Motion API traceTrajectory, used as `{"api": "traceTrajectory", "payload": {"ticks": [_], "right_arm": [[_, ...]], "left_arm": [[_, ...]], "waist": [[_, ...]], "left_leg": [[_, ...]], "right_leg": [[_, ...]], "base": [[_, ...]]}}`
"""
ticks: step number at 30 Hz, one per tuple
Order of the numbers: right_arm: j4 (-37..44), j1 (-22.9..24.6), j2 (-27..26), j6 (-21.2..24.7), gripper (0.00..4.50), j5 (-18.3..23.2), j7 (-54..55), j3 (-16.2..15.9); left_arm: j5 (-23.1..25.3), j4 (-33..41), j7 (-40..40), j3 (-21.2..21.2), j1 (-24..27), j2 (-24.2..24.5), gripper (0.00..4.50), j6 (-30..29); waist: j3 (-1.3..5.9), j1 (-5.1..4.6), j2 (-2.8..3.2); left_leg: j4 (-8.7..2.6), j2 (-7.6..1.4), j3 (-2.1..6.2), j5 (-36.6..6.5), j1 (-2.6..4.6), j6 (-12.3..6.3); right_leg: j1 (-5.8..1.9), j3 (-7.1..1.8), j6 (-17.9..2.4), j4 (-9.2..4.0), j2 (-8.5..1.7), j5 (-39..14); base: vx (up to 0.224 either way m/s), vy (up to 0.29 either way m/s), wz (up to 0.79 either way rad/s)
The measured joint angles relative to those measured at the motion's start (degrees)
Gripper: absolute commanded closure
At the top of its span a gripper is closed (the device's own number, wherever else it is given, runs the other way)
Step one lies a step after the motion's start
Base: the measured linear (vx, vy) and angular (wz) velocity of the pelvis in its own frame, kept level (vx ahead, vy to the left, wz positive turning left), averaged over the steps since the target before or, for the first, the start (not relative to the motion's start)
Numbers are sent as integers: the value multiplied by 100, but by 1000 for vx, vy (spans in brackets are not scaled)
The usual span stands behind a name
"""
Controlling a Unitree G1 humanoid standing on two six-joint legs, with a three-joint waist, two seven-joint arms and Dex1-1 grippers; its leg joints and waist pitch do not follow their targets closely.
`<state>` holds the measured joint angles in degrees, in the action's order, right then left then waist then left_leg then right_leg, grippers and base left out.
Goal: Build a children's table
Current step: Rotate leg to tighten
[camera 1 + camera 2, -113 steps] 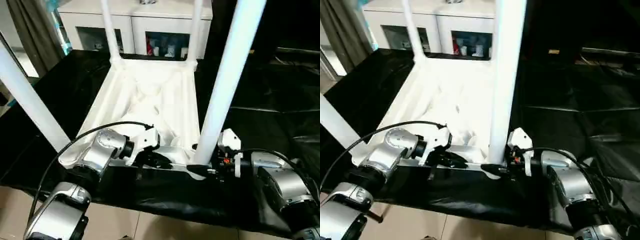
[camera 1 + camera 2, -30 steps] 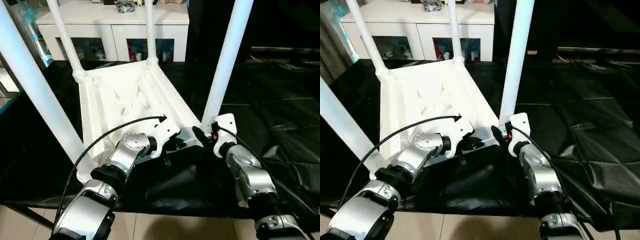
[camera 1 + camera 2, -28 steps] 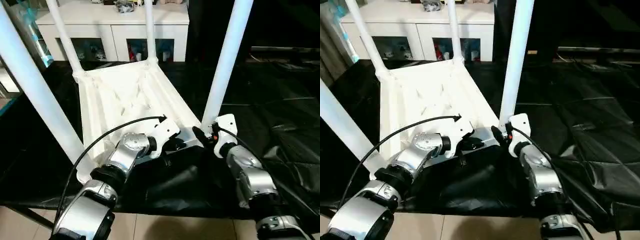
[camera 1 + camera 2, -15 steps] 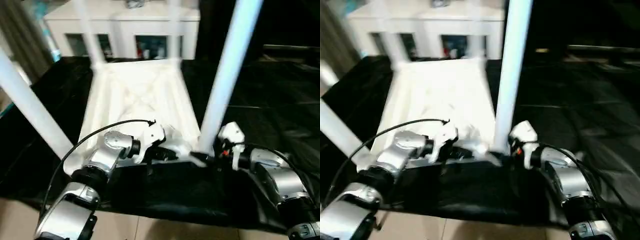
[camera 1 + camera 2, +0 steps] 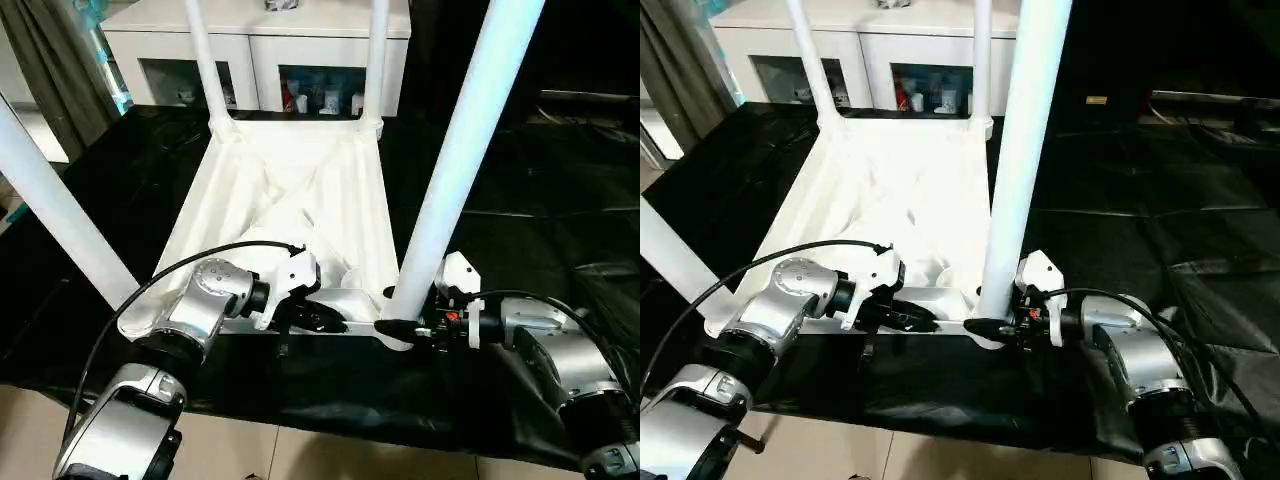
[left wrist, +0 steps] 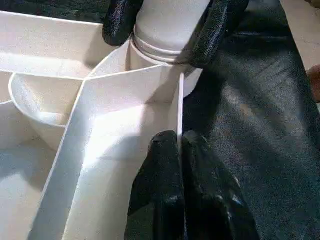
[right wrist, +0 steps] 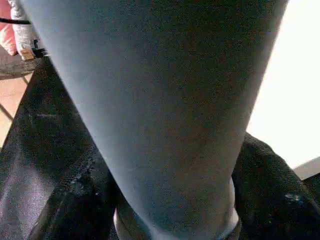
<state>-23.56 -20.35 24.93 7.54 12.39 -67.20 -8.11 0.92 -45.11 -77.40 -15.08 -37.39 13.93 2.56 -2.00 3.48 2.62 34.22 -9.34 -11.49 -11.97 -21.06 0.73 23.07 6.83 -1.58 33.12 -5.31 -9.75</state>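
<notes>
White children's table (image 5: 290,210), upside down, legs up

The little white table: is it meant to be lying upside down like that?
The children's table lies top-down on the black-sheeted table, all four legs pointing up. Nothing looks broken or spilled. The left hand pinches its near rim; the right hand grips one leg's base.
</notes>
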Motion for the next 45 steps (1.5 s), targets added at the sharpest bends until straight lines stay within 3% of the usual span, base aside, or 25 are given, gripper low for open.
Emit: {"api": "traceTrajectory", "payload": {"ticks": [7, 9, 13, 16, 19, 20, 22, 24, 27, 31, 36, 40, 43, 45], "right_arm": [[-114, 21, -264, -29, 185, -132, 687, 120], [-377, -50, -610, -76, 186, -215, 1708, 350], [-563, -141, -1101, 67, 186, -349, 3044, 654], [-592, -186, -1442, 142, 186, -426, 3835, 788], [-685, -280, -1633, 85, 186, -560, 4482, 894], [-697, -277, -1652, 47, 131, -582, 4577, 900], [-683, -227, -1664, -51, 117, -612, 4607, 900], [-638, -160, -1666, -162, 115, -700, 4567, 886], [-632, -158, -1545, -196, 75, -707, 4255, 881], [-574, -148, -1255, -153, 75, -566, 3551, 800], [-137, 72, -480, -85, 75, -308, 1811, 397], [30, 73, -69, 11, 75, -137, 833, 215], [100, 18, 80, 50, 75, -28, 253, 87], [100, 13, 156, 69, 75, 48, -4, 34]], "left_arm": [[78, -66, 502, 61, -1, -118, 450, 22], [178, -185, 1134, 121, -44, -295, 450, 3], [359, -390, 2003, 164, -150, -632, 450, -72], [456, -520, 2501, 178, -229, -829, 450, -119], [557, -636, 2983, 179, -293, -1089, 450, -170], [565, -646, 3050, 175, -295, -1135, 450, -180], [566, -644, 3045, 171, -294, -1147, 450, -181], [566, -616, 3001, 158, -293, -1151, 450, -181], [561, -590, 2882, 164, -290, -1130, 450, -181], [530, -555, 2634, 173, -290, -1051, 450, -181], [296, -361, 1442, 107, -199, -543, 450, -113], [158, -255, 718, 44, -192, -314, 450, -88], [66, -154, 221, 4, -192, -124, 450, -89], [37, -96, -47, -56, -186, -25, 450, -116]], "waist": [[6, -33, -11], [10, -140, -20], [7, -208, -24], [9, -289, -19], [29, -361, 25], [36, -380, 36], [39, -395, 41], [40, -391, 41], [41, -385, 45], [38, -375, 43], [29, -299, 37], [26, -146, 32], [23, -48, 18], [18, 18, 11]], "left_leg": [[8, -1, 0, 3, 5, 4], [9, 2, 1, -14, 23, 40], [7, 5, 3, -15, 104, 44], [3, 6, 17, -20, 110, 52], [-9, 18, 19, -23, 101, 51], [-9, 27, 19, -25, 101, 47], [-9, 40, 17, -30, 100, 38], [-9, 45, 15, -32, 96, 33], [-9, 45, 12, -32, 92, 31], [-11, 45, 13, -34, 91, 30], [-64, 25, 15, -25, 71, 17], [-62, 7, 13, -17, 50, -3], [0, 6, 9, -35, -22, -21], [17, 1, 9, -37, -33, -24]], "right_leg": [[-17, 0, -13, 0, 0, 13], [-41, -2, 14, -9, 0, 3], [-86, -1, 21, -17, -2, -1], [-107, 13, 27, -53, -1, -5], [-125, 11, 28, -121, -2, -5], [-133, 4, 28, -136, -5, -5], [-133, -11, 28, -138, -8, -5], [-133, -21, 27, -138, -8, -5], [-129, -26, 26, -134, -8, -2], [-122, -28, 24, -105, -8, 3], [-108, -9, 43, -94, 6, -1], [-76, 7, 22, -78, 10, -6], [16, 1, -7, 5, 0, -36], [26, 2, -9, 14, 1, -37]], "base": [[0, 0, 0], [0, 0, 0], [0, 0, 0], [0, 0, 0], [0, 0, 0], [0, 0, 0], [0, 0, 0], [0, 0, 0], [0, 0, 0], [0, 0, 0], [0, 0, 0], [14, -2, 0], [0, 0, 0], [0, 0, 0]]}}
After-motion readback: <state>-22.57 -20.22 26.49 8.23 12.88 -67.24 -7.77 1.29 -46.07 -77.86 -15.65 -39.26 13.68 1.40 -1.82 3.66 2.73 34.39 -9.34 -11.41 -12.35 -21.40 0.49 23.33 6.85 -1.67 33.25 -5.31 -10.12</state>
